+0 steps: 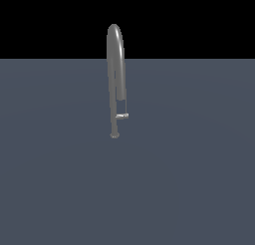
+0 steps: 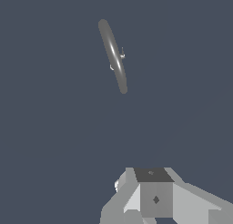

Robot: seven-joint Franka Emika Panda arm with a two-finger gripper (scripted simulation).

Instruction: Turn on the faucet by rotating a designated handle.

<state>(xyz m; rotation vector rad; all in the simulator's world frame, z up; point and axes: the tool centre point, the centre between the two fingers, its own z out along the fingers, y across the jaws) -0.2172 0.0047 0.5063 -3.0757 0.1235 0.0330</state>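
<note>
The faucet (image 1: 115, 64) is a tall grey gooseneck tube that stands on a small round foot in the middle of the exterior view. Its arch tops out above the floor's far edge. The handle (image 1: 122, 116) is a short light-grey lever low on the stem, pointing toward the exterior view's right. The wrist view looks down on the faucet (image 2: 112, 54), which appears as a slanted grey bar with a small light stub (image 2: 121, 53) at its side. Grey blocky parts of my gripper (image 2: 152, 182) show at that picture's edge, far from the faucet. Whether the fingers are apart cannot be made out. The arm is absent from the exterior view.
A flat blue-grey floor (image 1: 189, 179) spreads all around the faucet, with a black background behind it.
</note>
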